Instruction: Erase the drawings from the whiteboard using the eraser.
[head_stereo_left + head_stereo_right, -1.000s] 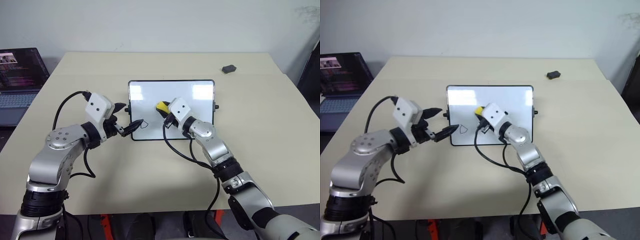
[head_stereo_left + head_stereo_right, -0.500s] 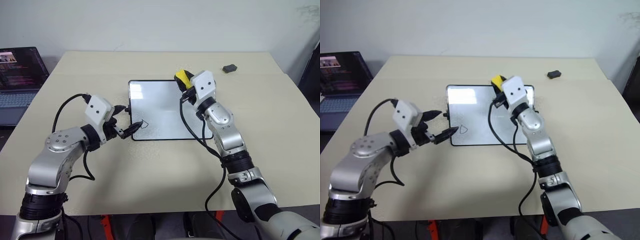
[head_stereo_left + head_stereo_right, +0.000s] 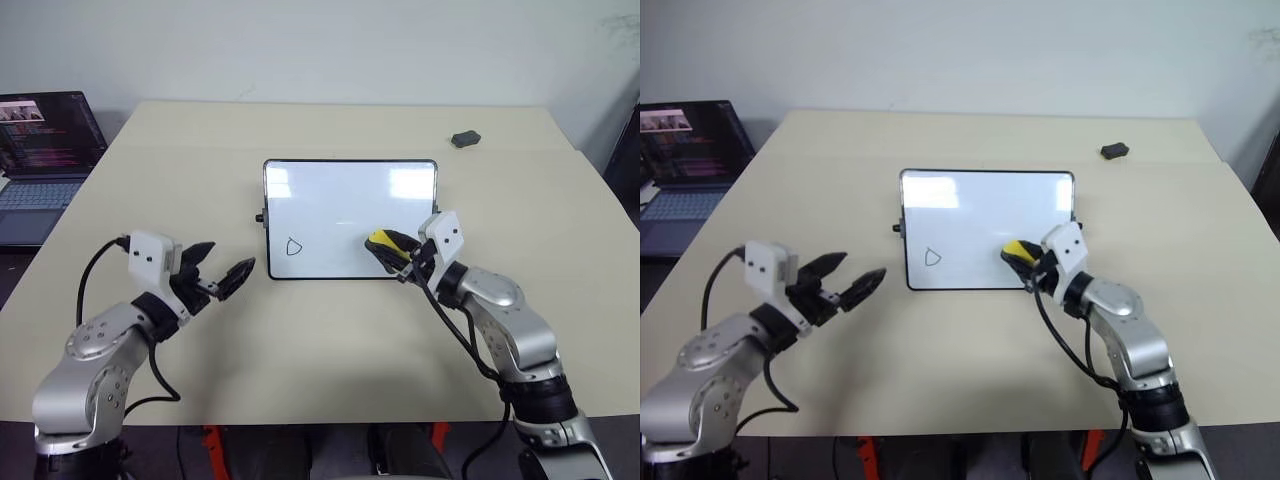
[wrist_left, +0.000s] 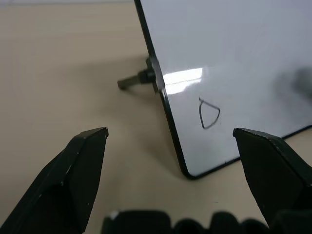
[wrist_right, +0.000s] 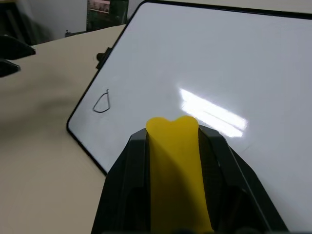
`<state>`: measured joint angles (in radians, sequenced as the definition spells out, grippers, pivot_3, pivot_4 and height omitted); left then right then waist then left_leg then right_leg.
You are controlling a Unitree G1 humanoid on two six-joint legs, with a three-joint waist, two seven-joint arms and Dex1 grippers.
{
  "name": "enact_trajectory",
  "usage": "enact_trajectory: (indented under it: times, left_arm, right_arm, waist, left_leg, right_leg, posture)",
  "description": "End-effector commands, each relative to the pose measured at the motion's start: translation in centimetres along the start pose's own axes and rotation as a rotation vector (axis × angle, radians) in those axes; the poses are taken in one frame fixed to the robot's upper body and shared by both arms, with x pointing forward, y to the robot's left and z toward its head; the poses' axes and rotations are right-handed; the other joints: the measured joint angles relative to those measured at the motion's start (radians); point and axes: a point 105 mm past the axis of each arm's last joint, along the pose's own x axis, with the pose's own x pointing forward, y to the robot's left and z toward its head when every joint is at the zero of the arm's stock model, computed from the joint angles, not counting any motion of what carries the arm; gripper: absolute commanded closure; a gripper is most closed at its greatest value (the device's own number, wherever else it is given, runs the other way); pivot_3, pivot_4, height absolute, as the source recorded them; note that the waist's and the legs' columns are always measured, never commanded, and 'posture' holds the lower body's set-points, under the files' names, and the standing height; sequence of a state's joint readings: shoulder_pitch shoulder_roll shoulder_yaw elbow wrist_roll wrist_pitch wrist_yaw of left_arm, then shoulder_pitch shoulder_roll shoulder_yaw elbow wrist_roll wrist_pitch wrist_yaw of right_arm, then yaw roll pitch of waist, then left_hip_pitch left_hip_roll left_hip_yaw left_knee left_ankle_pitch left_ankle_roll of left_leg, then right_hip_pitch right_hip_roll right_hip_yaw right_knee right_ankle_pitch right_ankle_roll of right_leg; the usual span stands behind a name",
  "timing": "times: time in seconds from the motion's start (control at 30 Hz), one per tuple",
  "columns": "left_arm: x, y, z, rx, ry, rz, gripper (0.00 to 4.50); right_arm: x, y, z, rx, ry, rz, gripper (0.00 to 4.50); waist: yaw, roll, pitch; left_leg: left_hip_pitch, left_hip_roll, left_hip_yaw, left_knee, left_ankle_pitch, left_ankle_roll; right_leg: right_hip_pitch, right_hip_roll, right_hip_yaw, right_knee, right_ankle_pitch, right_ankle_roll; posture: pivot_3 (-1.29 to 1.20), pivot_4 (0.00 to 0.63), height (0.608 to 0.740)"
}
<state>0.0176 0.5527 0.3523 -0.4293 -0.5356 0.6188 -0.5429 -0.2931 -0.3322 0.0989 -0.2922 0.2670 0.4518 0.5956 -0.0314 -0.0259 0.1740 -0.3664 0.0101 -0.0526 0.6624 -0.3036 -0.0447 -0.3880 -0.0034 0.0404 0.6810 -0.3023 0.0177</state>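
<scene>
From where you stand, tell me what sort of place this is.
Probably an office or lab workroom: a plain beige table against a bare white wall, an open laptop showing code-like text, and a small whiteboard propped at a tilt for the job.

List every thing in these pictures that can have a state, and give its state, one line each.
whiteboard: propped at a tilt on the table, mostly wiped clean.
triangle drawing: not yet erased, near the board's left edge.
eraser: clamped in the right gripper, over the board's lower right part.
right gripper: shut on the eraser.
left gripper: open, empty, off the board.
laptop: open, screen lit.
</scene>
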Motion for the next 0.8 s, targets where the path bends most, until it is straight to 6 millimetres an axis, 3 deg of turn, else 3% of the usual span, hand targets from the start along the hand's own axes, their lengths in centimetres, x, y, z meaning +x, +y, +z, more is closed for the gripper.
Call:
enact_trajectory:
  times: [0.03,0.13,0.27,0.6,0.8]
  left_arm:
    - [-0.7,0.4,1.1,0.058,-0.063,0.033,0.0]
    - [-1.0,0.6,0.7,0.071,-0.051,0.039,0.0]
    - [-0.9,0.8,0.7,0.082,-0.045,0.042,0.0]
    - [-1.4,-0.3,0.5,0.129,0.02,-0.079,0.0]
    - [-1.7,-1.0,0.4,0.142,0.05,-0.158,0.0]
  right_arm:
    - [-1.2,1.3,0.5,-0.068,-0.033,0.033,3.5]
    - [-1.7,2.2,-0.5,-0.13,-0.009,0.056,3.5]
    - [-0.9,2.2,0.4,-0.236,-0.057,0.038,3.5]
    - [4.4,1.5,3.6,-0.445,-0.181,0.001,3.5]
    - [7.9,2.0,5.0,-0.497,-0.216,0.018,3.5]
  waist:
    - [0.002,0.0,0.0]
    - [0.003,0.0,0.0]
    - [-0.001,0.0,0.0]
    - [0.0,0.0,0.0]
    - [-0.001,0.0,0.0]
  left_leg:
    - [0.0,0.0,0.0,0.0,0.0,0.0]
    - [0.0,0.0,0.0,0.001,0.0,0.0]
    - [0.0,0.0,0.001,0.0,0.0,0.0]
    - [0.0,0.0,0.001,0.0,0.0,-0.001]
    - [0.0,0.0,0.001,0.0,0.0,0.0]
  right_leg:
    - [0.0,0.0,0.0,0.0,0.0,0.0]
    - [0.001,0.0,0.0,0.0,0.0,0.0]
    - [0.0,0.0,0.0,0.0,0.0,0.0]
    - [0.0,0.001,0.001,-0.001,0.0,0.0]
    - [-0.001,0.001,0.0,0.0,0.0,0.0]
  posture:
    - [0.0,0.15,0.74]
    - [0.0,0.15,0.74]
    - [0.0,0.15,0.74]
    - [0.0,0.15,0.74]
    - [0.0,0.15,0.74]
